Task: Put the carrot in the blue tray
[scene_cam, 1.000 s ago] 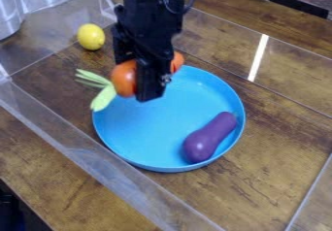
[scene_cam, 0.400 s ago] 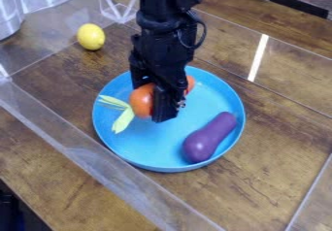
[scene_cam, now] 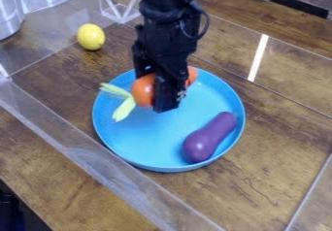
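Note:
The orange carrot (scene_cam: 146, 89) with its green leafy top (scene_cam: 118, 103) hangs over the left part of the blue tray (scene_cam: 155, 148), its leaves pointing left toward the rim. My black gripper (scene_cam: 161, 85) comes down from above and is shut on the carrot, with a finger on either side of the orange body. The carrot looks slightly above the tray floor; I cannot tell whether it touches.
A purple eggplant (scene_cam: 211, 136) lies inside the tray at its right. A yellow lemon (scene_cam: 89, 37) sits on the wooden table at the back left. A clear plastic wall runs along the table's left front edge.
The gripper has carried the carrot right and down from the tray's left rim to over its inside, then eased slightly back up. Grip unchanged.

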`<state>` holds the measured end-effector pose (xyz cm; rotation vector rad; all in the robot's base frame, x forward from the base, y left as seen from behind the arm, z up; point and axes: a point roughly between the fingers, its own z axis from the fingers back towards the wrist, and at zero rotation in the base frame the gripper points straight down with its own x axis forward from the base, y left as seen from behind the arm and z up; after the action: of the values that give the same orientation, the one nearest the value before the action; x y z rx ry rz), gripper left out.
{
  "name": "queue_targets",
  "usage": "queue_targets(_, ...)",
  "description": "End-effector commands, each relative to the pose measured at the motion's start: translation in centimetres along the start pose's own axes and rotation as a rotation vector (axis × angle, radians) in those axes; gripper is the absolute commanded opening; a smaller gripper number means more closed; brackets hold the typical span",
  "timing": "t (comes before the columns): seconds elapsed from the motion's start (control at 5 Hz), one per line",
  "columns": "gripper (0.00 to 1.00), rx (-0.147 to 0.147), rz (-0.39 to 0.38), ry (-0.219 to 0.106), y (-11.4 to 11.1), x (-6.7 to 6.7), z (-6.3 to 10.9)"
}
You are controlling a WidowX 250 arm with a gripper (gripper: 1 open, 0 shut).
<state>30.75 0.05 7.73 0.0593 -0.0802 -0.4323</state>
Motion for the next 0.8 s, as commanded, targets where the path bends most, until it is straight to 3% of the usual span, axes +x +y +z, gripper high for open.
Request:
queue_targets(0.0, 0.00, 0.042, 0.019, -0.044, 2.2, 0.8, 1.7)
queue_targets(0.2, 0.00, 0.048, 0.015, -0.035, 3.1, 1.0, 1.3)
queue_targets(0.4, 1.00, 0.052, 0.005, -0.028, 3.7, 1.4, 0.7)
queue_targets(0.6, 1.00, 0.052, 0.008, -0.020, 4.0, 1.3, 0.1)
